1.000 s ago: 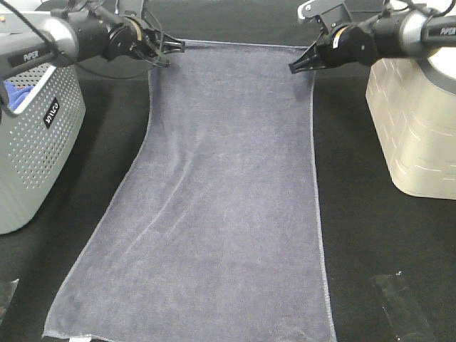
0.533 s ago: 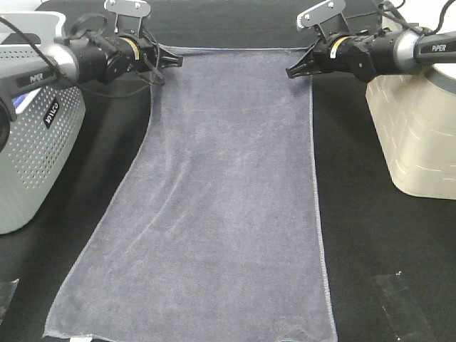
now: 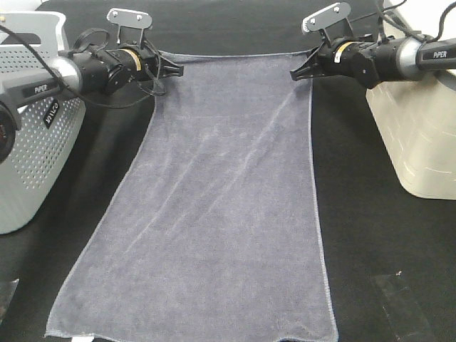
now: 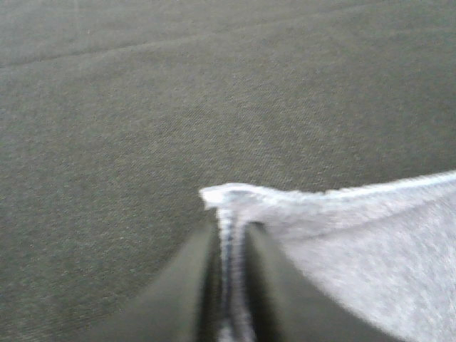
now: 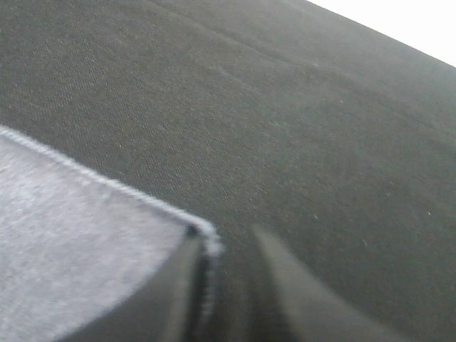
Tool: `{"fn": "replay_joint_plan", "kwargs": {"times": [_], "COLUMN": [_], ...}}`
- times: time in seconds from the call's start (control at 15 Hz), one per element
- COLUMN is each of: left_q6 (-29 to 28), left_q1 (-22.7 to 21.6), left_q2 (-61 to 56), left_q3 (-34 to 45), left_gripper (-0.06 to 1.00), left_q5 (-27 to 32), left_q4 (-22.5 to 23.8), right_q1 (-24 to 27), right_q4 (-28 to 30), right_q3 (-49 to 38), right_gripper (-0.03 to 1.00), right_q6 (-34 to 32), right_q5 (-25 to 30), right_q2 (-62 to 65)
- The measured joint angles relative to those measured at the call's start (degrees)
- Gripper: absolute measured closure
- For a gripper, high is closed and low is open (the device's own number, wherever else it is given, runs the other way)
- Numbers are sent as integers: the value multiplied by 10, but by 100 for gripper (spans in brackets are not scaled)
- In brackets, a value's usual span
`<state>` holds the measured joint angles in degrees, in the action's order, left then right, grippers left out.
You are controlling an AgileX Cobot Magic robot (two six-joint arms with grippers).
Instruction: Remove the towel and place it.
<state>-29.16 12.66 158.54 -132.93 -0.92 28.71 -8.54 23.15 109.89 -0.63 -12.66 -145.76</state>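
Note:
The greyish-lavender towel (image 3: 228,199) lies spread flat and lengthwise on the black table, its near hem at the front edge of the exterior high view. My left gripper (image 3: 174,68) is at its far left corner. In the left wrist view the gripper (image 4: 229,231) is slightly open around the towel (image 4: 370,242) by its corner hem. My right gripper (image 3: 294,73) is at the far right corner. In the right wrist view the gripper (image 5: 228,246) has its jaws slightly apart, and the towel (image 5: 71,235) corner rests against one finger, with dark table showing in the gap.
A grey perforated basket (image 3: 35,142) stands at the left. A cream brick-patterned container (image 3: 420,128) stands at the right. A clear strip (image 3: 399,303) lies on the black table (image 3: 370,235) at the front right.
Both grippers have come down and a little nearer with the towel's far edge. The far end now lies lower, with fresh diagonal creases. Both grippers' jaws now stand slightly apart.

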Motion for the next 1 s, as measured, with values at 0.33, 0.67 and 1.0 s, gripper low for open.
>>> {"fn": "replay_joint_plan", "kwargs": {"times": [0.33,0.67,1.0], "left_q6": [0,0,0], "left_q1": [-1,-1,-1], "left_q2": [0,0,0], "left_q3": [0,0,0], "left_gripper": [37,36,36], "left_q5": [1,1,28], "left_q4": [1,1,1], "right_q1": [2,2,2], "right_q4": [-2,-3,-3], "right_q3": [0,0,0], "right_gripper": [43,27,15], "right_q6": [0,0,0], "right_q5": [7,7,44], "right_q2": [0,0,0]}}
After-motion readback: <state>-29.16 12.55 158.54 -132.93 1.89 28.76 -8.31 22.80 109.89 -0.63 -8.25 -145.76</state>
